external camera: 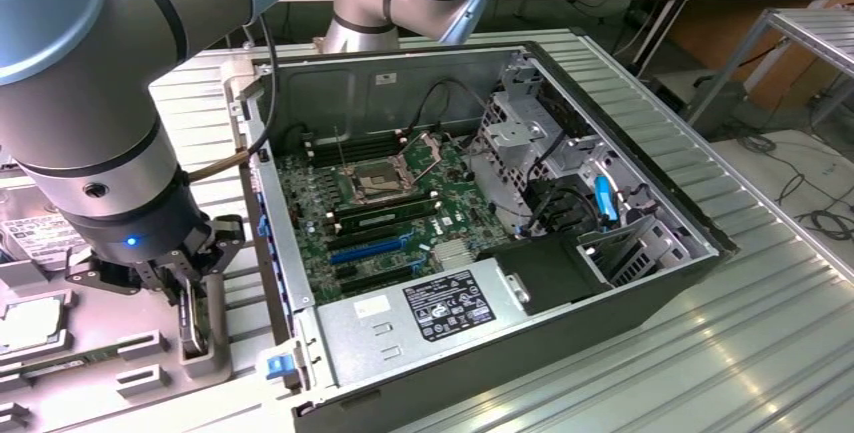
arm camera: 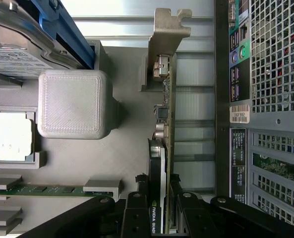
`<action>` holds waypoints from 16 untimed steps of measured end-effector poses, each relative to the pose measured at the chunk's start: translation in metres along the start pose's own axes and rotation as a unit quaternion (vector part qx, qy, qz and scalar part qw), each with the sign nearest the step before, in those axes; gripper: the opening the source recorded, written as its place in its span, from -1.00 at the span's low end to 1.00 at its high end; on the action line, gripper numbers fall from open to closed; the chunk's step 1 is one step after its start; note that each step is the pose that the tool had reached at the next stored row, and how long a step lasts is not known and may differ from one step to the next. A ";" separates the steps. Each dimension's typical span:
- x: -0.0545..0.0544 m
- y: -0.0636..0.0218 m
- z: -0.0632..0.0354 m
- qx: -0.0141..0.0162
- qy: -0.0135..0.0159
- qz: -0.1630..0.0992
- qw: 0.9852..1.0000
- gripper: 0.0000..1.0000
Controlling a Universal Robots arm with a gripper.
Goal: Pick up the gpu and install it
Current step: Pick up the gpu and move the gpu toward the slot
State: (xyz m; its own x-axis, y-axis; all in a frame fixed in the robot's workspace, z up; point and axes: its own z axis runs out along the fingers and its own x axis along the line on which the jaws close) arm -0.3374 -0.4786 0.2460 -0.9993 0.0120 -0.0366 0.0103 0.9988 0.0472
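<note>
Bright, even overhead light fills the exterior view, streaking pale glare on the ribbed metal surface [external camera: 747, 353]; the computer case [external camera: 400, 73] is shadowed inside. In the wrist view light is flat, the graphics card [arm camera: 167, 148] sharp, the fingers [arm camera: 137, 213] dark.

The gpu [arm camera: 168, 144] is a thin card standing on edge — green board on one side, a black face with white lettering on the other. One end sits between the fingers of the pincer [arm camera: 160, 210], which are opening. The end farthest from the pincer carries a bent silver bracket [arm camera: 167, 29]. From outside, the card stands upright directly under the pincer — its lower edge in a grey stand [external camera: 200, 358].
</note>
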 end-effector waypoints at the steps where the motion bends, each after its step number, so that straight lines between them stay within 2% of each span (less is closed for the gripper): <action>1: 0.000 0.0000 0.0000 0.000 0.000 0.000 1.000 -0.46; 16: 0.000 0.0000 -0.0002 0.000 0.000 0.000 1.000 -0.46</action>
State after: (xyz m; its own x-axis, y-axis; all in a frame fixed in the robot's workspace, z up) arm -0.3373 -0.4786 0.2461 -0.9992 0.0120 -0.0369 0.0102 0.9988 0.0474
